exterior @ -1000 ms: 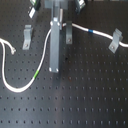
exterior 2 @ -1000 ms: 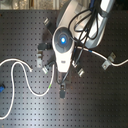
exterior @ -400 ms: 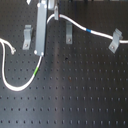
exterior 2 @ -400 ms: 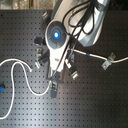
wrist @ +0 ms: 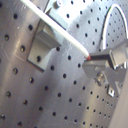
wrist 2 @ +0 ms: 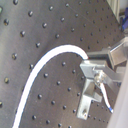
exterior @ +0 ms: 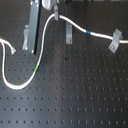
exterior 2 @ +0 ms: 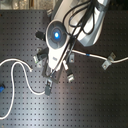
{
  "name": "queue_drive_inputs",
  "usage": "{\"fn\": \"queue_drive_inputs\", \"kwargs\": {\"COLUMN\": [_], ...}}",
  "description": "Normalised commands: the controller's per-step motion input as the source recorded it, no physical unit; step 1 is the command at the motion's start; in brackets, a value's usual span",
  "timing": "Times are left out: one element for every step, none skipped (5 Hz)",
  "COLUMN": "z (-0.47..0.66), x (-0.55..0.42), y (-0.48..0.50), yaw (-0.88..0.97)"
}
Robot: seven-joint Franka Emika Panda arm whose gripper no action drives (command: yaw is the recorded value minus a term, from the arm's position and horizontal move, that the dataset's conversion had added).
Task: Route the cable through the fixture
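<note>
A white cable (exterior: 42, 39) with a green mark (exterior: 36, 68) and a blue mark (exterior: 89, 32) loops from the first exterior view's left, rises to my gripper (exterior: 54, 11) at the top edge, then runs right to a grey clip (exterior: 116, 40). A grey fixture (exterior: 68, 33) stands just below the cable's span. My gripper is shut on the cable; in the first wrist view a fingertip (wrist: 102, 57) pinches the cable (wrist: 55, 29) beside a fixture (wrist: 42, 46). In the second exterior view the gripper (exterior 2: 49, 86) hangs over the board near the cable (exterior 2: 27, 85).
Another grey clip (exterior: 25, 37) stands at the first exterior view's left near the cable's connector end (exterior: 8, 48). The black perforated board (exterior: 75, 95) spreads below. In the second exterior view the arm (exterior 2: 57, 37) covers the middle fixtures; a clip (exterior 2: 106, 62) sits right.
The gripper has moved up toward the first exterior view's top edge with the cable in it, lifting the cable's middle. The loop on the left has stayed in place.
</note>
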Motion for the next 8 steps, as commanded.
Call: {"fn": "queue_drive_inputs", "kwargs": {"z": [0.0,0.11,0.37,0.41,0.24,0.04,0.27,0.19], "x": [0.21,0.113,0.148,0.148,0.15,0.028,-0.258,-0.349], "y": [0.132,-0.024,0.049,0.175,0.255,0.124,-0.299,-0.116], "yaw": [-0.01,-0.15,-0.25,-0.2,-0.12,0.0,0.01,0.0]}}
